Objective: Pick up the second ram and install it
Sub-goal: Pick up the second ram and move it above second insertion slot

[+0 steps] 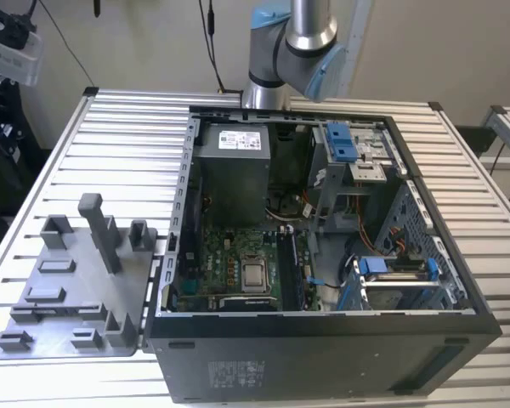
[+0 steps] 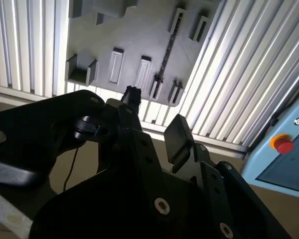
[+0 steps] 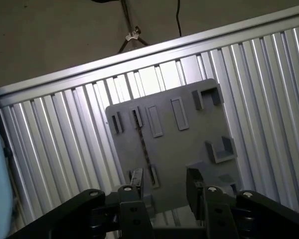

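Grey holder tray (image 3: 189, 139) with the second ram (image 3: 142, 142) seated on edge in its slots; the gripper (image 3: 165, 180) is held well clear of it, jaws spread and empty, and squaring to the ram's flat faces is advised.

The exterior view looks steeply down from high above the desk (image 1: 110, 119), near enough that the open computer case (image 1: 323, 357) takes up most of it; the grey holder plate (image 1: 76, 289) lies at about eight o'clock from the case and the arm (image 1: 293, 34) at twelve o'clock; the first wrist view looks down past the gripper (image 3: 165, 179) from well above onto the holder plate (image 3: 189, 134), the desk (image 3: 65, 149) and the floor (image 3: 50, 35) beyond its edge; the second wrist view looks past the gripper (image 2: 154, 114) from its other side, so the holder plate (image 2: 139, 35) appears turned end for end; all three views share this plate and the desk around it.
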Motion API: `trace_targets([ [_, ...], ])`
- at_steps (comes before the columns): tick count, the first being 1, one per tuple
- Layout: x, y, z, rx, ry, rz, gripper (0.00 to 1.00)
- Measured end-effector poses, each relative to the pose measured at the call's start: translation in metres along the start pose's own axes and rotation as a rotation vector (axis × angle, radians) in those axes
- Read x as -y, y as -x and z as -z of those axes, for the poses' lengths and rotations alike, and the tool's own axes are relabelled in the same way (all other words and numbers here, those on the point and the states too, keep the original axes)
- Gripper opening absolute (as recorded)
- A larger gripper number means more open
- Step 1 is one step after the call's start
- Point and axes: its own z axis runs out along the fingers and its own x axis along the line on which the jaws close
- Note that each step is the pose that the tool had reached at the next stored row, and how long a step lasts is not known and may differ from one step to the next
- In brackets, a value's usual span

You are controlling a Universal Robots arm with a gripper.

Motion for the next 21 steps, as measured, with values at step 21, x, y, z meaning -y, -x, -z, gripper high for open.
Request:
trace_targets([
  [21,-0.0038,0.0001,-0.0082,0.0075,-0.0334,0.102,0.48],
])
